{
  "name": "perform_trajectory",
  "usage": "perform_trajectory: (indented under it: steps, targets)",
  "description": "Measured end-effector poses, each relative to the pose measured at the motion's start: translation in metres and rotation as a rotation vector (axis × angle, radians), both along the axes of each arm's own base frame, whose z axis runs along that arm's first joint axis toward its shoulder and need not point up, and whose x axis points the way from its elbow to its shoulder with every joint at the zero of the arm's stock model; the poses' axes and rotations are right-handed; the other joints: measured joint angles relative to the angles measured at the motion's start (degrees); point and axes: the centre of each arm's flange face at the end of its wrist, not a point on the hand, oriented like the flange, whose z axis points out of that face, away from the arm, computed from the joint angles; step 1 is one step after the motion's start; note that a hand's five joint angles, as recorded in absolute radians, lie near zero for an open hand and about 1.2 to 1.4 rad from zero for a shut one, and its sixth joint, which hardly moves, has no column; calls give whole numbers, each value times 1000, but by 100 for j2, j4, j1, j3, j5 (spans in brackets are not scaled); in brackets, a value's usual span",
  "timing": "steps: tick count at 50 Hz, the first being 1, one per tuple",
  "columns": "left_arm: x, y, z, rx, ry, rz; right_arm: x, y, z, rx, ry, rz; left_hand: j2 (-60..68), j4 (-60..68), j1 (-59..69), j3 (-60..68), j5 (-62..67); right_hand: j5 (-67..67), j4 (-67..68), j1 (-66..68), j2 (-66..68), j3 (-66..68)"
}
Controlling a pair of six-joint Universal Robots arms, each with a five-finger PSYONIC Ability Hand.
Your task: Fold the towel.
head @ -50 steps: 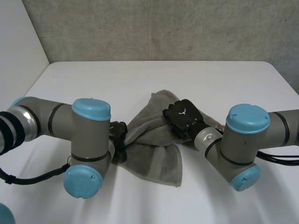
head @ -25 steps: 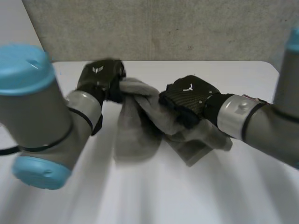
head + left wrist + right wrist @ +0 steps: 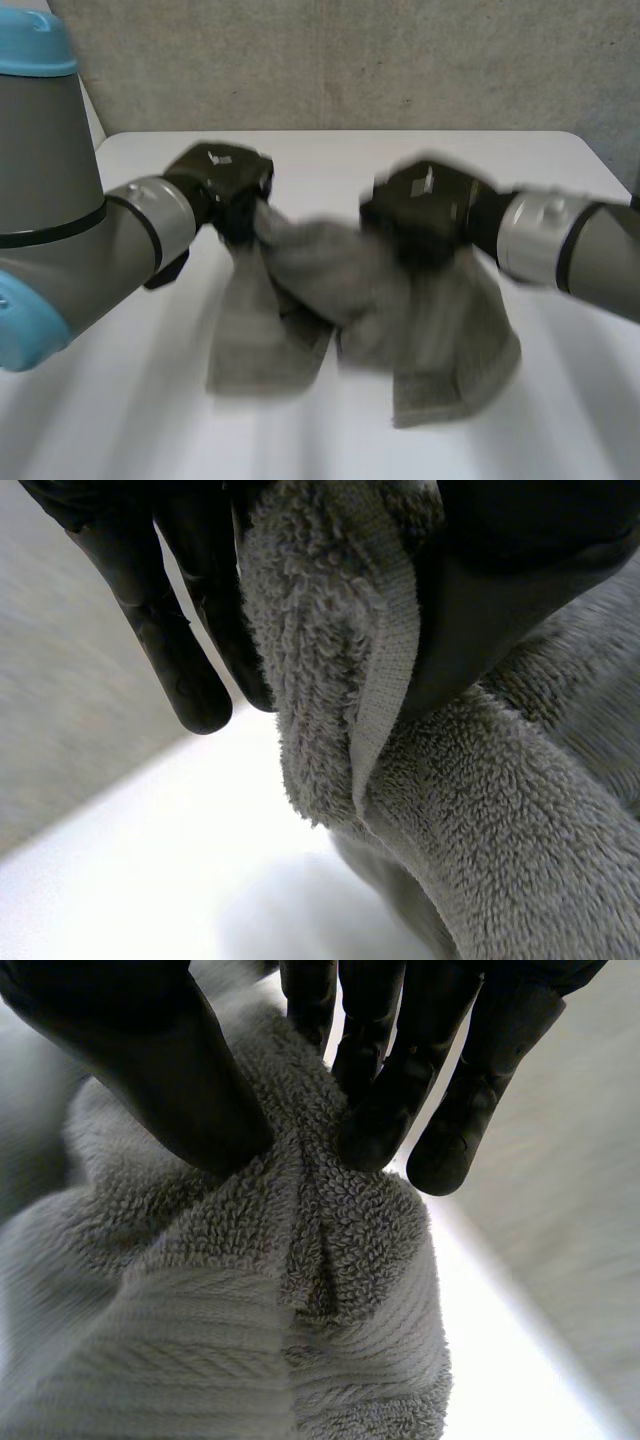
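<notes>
While the grey towel (image 3: 360, 300) hangs up over the white desk (image 3: 330, 150), my left robot hand (image 3: 215, 180) is clamped on one bunched end of it, cloth edge squeezed between thumb and fingers (image 3: 150, 610). My right robot hand (image 3: 425, 205) pinches the other end the same way, thumb against fingertips on a fold. The middle sags between the two, and both ends dangle down toward the desk.

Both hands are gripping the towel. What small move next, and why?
Probably draw the left hand and right hand a little wider apart: each pinches the towel, which sags bunched between them, ends hanging down. Spreading it should flatten it for folding.
</notes>
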Motion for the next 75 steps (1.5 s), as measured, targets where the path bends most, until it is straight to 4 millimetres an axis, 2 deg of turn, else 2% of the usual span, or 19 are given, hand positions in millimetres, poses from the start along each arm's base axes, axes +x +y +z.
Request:
perform_trajectory:
  steps: [3, 4, 5, 6, 8, 11, 15, 20, 25, 32, 36, 41, 46, 48, 51, 54, 60, 65, 75]
  targets:
    - [4, -5, 31, -181, 183, 77, -1, -12, 41, -146, -301, -92, 0, 0, 0, 0, 0, 0, 0, 21, 0, 4]
    - [6, -4, 39, -221, 228, 87, -3, -12, 53, -180, -380, -102, 0, 0, 0, 0, 0, 0, 0, 21, 0, 5]
    - [11, 0, 58, -311, 329, 103, -7, -9, 72, -228, -495, -109, 0, 0, 0, 0, 0, 0, 0, 22, 0, 6]
    - [13, 3, 67, -352, 375, 106, -10, -7, 80, -246, -541, -108, 0, 0, 0, 0, 0, 0, 0, 22, 0, 6]
    - [24, 18, 101, -520, 558, 100, -20, 2, 103, -293, -677, -102, 0, 1, 0, 8, 0, 0, 0, 22, 0, 20]
    - [34, 36, 126, -668, 696, 57, -29, 6, 112, -298, -719, -106, 0, 22, 0, 11, 0, 0, 5, 22, 0, 28]
    - [35, 46, 131, -730, 732, -8, -33, 4, 109, -288, -675, -123, 25, 27, 0, 11, 0, 0, 25, 22, 0, 30]
    - [22, 35, 103, -644, 653, -60, -29, -10, 84, -283, -524, -146, 46, 27, 0, 38, 0, -70, -146, -64, -28, -109]
    - [5, 12, 54, -478, 532, -72, -21, -25, 41, -288, -325, -150, 80, 27, 0, 39, 0, -613, -942, -691, -437, -917]
    - [-17, -16, -36, -246, 302, -94, 4, -29, -60, -235, 58, -49, 74, 27, 0, 39, 0, -4471, -4569, -4339, -4224, -4520]
    - [-23, -24, -83, -143, 151, -107, 11, -21, -109, -174, 257, 37, 74, 27, 0, 39, 0, -5003, -5021, -4768, -4627, -4965]
    - [-24, -26, -118, -51, 18, -118, 13, -18, -125, -133, 358, 71, 74, 27, 0, 39, 0, -5004, -5042, -4774, -4627, -4979]
    - [-22, -25, -129, -12, -29, -120, 13, -22, -109, -118, 313, 22, -232, -437, -346, -356, -344, -5006, -5042, -4778, -4627, -4983]
    - [-22, -25, -130, -8, -32, -118, 12, -25, -99, -109, 272, -6, -1276, -1660, -1470, -1538, -1408, -5005, -5042, -4780, -4627, -4983]
    - [-21, -25, -127, -9, -30, -114, 11, -28, -83, -90, 195, -51, -4478, -4786, -4639, -4573, -4644, -5005, -5042, -4794, -4627, -4983]
    - [-20, -23, -122, -15, -25, -109, 10, -31, -73, -77, 141, -81, -5795, -6177, -6042, -6075, -6072, -5006, -5042, -4799, -4627, -4986]
    - [-16, -16, -109, -23, -13, -92, 9, -38, -62, -76, 81, -128, -5830, -6248, -6069, -6174, -6126, -5005, -5042, -4799, -4627, -4986]
    - [-9, -6, -99, -8, 13, -69, 11, -44, -65, -91, 65, -140, -5835, -6248, -6069, -6174, -6126, -4992, -5042, -4799, -4627, -4986]
    - [12, 13, -83, 76, 157, 59, 25, -74, -109, -91, 80, -140, -5836, -6250, -6070, -6173, -6126, -4660, -4963, -4743, -4603, -4921]
